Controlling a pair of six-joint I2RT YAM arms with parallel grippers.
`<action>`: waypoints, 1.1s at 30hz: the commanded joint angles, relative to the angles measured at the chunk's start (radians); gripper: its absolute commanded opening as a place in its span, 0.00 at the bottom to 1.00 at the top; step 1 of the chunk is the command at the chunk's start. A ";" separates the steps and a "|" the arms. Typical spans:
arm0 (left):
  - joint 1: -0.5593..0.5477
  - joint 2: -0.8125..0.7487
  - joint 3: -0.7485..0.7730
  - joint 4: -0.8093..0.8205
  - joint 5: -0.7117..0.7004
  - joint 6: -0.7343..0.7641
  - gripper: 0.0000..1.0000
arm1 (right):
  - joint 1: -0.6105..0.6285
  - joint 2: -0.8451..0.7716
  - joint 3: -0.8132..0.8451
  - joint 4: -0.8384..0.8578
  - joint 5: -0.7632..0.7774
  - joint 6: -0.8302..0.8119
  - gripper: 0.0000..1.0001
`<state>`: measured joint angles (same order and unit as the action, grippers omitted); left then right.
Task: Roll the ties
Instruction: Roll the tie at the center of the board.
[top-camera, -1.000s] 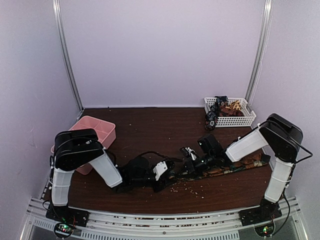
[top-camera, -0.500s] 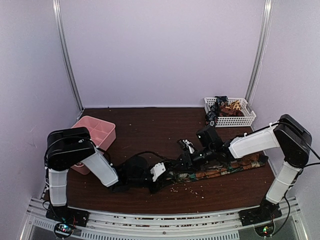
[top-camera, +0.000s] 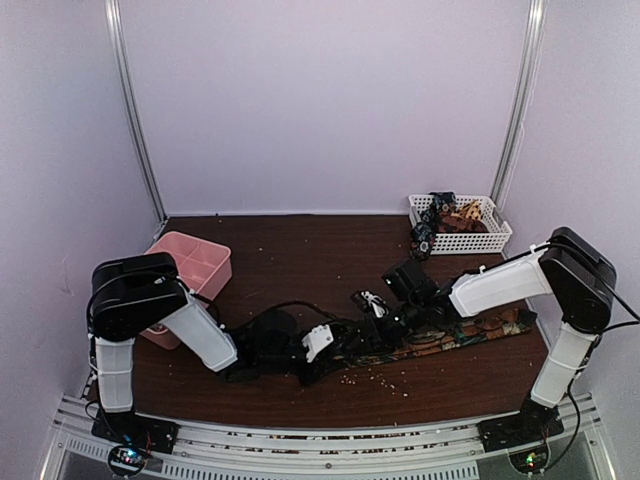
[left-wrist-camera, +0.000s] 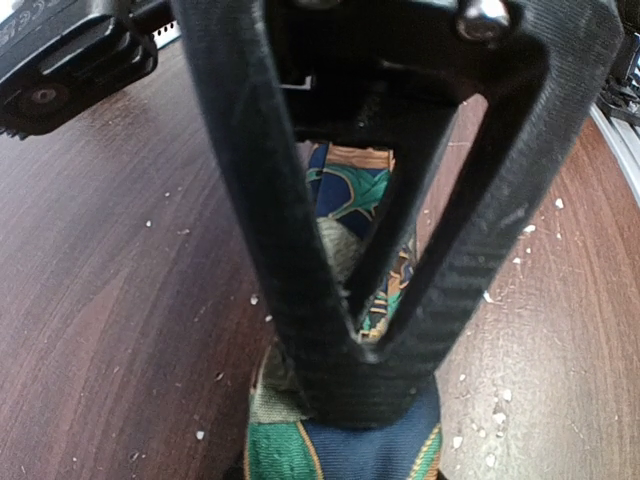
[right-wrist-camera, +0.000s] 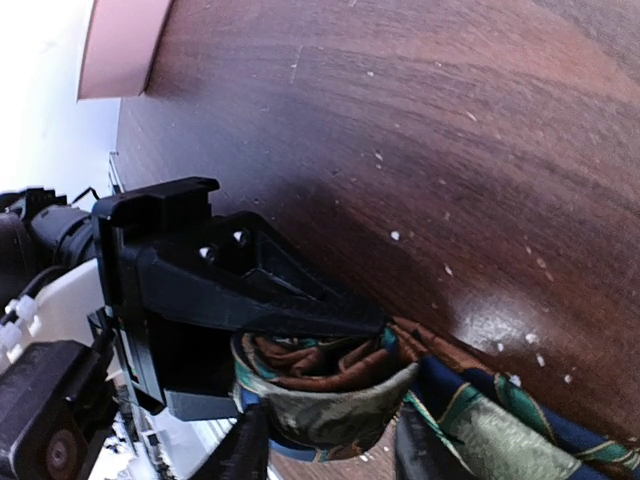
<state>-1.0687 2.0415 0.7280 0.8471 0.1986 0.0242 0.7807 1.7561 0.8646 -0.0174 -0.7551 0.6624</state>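
Though near table edge (top-camera: 400, 402), tie (top-camera: 445, 343) around left tool (left-wrist-camera: 366, 385)

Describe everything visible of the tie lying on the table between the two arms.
The tie is patterned fabric, dark blue with green, brown and orange. Most of it lies flat on the dark wooden table, running rightwards along the front. Its left end is wound into a small loose coil, clamped in the left pincer. Pale crumbs lie scattered around it.

no legible text, label, brand, number or sign anywhere in any view
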 joint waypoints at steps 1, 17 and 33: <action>0.001 0.013 0.007 -0.119 0.002 0.022 0.31 | 0.013 -0.014 0.010 -0.012 0.030 -0.015 0.36; 0.001 -0.018 -0.052 0.048 -0.001 -0.019 0.66 | -0.046 0.046 -0.075 0.034 0.006 -0.044 0.00; -0.011 0.112 0.066 0.179 0.009 -0.073 0.71 | -0.116 0.103 -0.146 0.082 0.018 -0.073 0.00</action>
<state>-1.0695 2.1063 0.7395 0.9741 0.1902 -0.0212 0.6628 1.8042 0.7506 0.1047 -0.8333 0.5938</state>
